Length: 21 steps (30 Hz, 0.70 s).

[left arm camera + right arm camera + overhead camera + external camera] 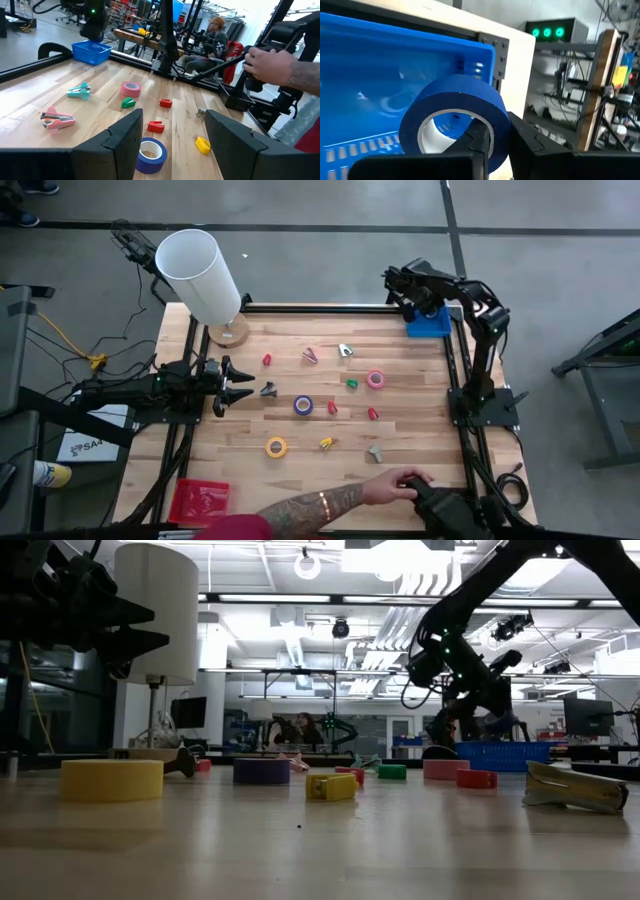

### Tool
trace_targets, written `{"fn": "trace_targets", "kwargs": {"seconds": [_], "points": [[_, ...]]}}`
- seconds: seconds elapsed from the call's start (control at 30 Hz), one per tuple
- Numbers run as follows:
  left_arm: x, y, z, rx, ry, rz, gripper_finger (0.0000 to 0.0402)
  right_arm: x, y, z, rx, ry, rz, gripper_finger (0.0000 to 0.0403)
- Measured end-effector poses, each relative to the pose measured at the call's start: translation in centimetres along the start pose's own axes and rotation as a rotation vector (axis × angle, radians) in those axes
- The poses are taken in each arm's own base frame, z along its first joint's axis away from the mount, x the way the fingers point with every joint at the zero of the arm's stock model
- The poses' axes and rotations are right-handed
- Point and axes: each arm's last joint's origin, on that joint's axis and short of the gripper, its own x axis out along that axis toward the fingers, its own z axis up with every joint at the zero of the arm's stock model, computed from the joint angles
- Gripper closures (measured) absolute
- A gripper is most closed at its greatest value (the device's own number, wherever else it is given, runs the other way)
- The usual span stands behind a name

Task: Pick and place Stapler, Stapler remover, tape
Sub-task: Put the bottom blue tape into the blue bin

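Tape: blue roll (455, 117) clamped on its rim by the right arm's fingers (482, 137), tilted, above the blue basket (380, 75) at the bench's far right corner. Purple roll (303, 405) flat mid-bench. Yellow roll (276, 447) flat, nearer the front. Pink roll (376, 379) flat, right of centre. Small stapler removers scattered around: pink (311, 356), teal (345, 350); mini staplers: green (352, 384), yellow (327, 443), several red (372, 413). Grey stapler (375, 451) lying flat near the front right.
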Motion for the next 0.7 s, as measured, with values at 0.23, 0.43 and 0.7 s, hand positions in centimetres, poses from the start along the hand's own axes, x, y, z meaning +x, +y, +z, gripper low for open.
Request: {"fn": "trace_targets", "kwargs": {"seconds": [0.23, 0.43, 0.7], "points": [[0.0, 0.0, 0.0, 0.000, 0.000, 0.000, 0.0188, 1.3, -1.5, 0.3, 0.018, 0.085, 0.008, 0.0370], [0.0, 0.0, 0.0, 0.000, 0.000, 0.000, 0.0188, 2.0, -1.3, 0.5, 0.010, 0.116, -0.028, 0.0369], [0.0, 0.0, 0.0, 0.000, 0.000, 0.000, 0.0188, 2.7, -0.4, 0.7, -0.024, 0.161, -0.060, 0.0356]]}}
